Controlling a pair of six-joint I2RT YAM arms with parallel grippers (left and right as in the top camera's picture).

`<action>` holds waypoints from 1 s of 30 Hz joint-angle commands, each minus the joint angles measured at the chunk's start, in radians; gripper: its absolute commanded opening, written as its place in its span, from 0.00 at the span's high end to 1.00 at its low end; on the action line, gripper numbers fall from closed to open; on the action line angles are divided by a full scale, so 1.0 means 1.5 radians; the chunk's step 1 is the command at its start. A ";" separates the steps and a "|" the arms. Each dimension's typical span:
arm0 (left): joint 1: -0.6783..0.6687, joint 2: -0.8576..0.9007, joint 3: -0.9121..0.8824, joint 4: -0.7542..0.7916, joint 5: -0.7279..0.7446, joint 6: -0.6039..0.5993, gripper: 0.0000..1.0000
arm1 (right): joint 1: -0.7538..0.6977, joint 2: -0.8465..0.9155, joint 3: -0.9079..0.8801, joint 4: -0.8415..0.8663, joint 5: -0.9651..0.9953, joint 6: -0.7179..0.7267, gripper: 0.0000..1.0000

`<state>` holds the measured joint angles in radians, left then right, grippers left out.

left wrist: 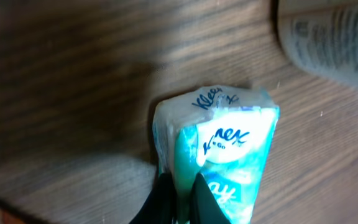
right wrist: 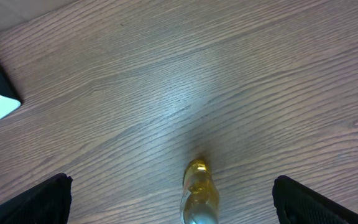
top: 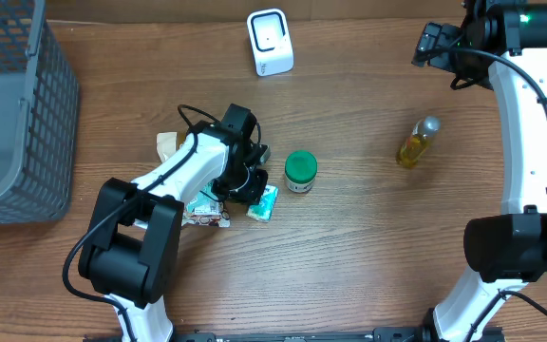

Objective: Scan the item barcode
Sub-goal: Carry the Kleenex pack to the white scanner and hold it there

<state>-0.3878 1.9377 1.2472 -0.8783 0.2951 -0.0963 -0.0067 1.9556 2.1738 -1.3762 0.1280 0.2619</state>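
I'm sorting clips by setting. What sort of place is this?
Probably a mock shop checkout on a wooden table: a white barcode scanner, a grey wire basket, and small goods such as a Kleenex pack and a green-lidded jar.

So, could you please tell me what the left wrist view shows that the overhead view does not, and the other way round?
Only the left wrist view: the Kleenex lettering on the tissue pack, and how the left claw is closed on the pack's edge. Only the overhead view: the white scanner, the grey basket, the yellow bottle and the right arm. Both: the tissue pack lying on the wooden table, and the green-lidded jar.
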 commanded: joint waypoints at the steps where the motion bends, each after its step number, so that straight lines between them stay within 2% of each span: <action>1: 0.020 0.008 0.049 -0.028 -0.010 0.015 0.96 | -0.004 -0.006 0.006 0.004 0.001 0.000 0.00; 4: 0.033 -0.019 0.095 -0.065 -0.051 0.001 0.96 | -0.004 -0.006 0.006 0.004 0.001 0.000 0.00; 9: 0.013 -0.098 0.158 -0.070 -0.332 -0.074 0.96 | -0.004 -0.006 0.006 0.004 0.001 0.000 0.00; 11: 0.002 -0.124 0.181 -0.054 -0.390 -0.076 0.96 | -0.004 -0.006 0.006 0.004 0.001 0.000 0.00; 17: -0.005 -0.167 0.255 -0.003 -0.400 -0.069 0.96 | -0.004 -0.006 0.006 0.004 0.001 0.000 0.00; 19: -0.005 -0.170 0.290 0.025 -0.381 -0.016 0.96 | -0.004 -0.006 0.006 0.004 0.001 0.000 0.00; 21: -0.003 -0.161 0.344 0.025 -0.376 0.003 0.96 | -0.004 -0.006 0.006 0.004 0.001 0.000 0.00; 25: -0.002 -0.115 0.510 -0.032 -0.402 0.051 0.96 | -0.004 -0.006 0.006 0.004 0.001 0.000 0.00; 30: -0.002 0.005 0.752 -0.147 -0.404 0.086 0.96 | -0.004 -0.006 0.006 0.004 0.001 -0.001 0.00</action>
<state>-0.3912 1.8439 2.2349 -1.0515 -0.2874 -0.0368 -0.0067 1.9556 2.1738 -1.3766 0.1284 0.2611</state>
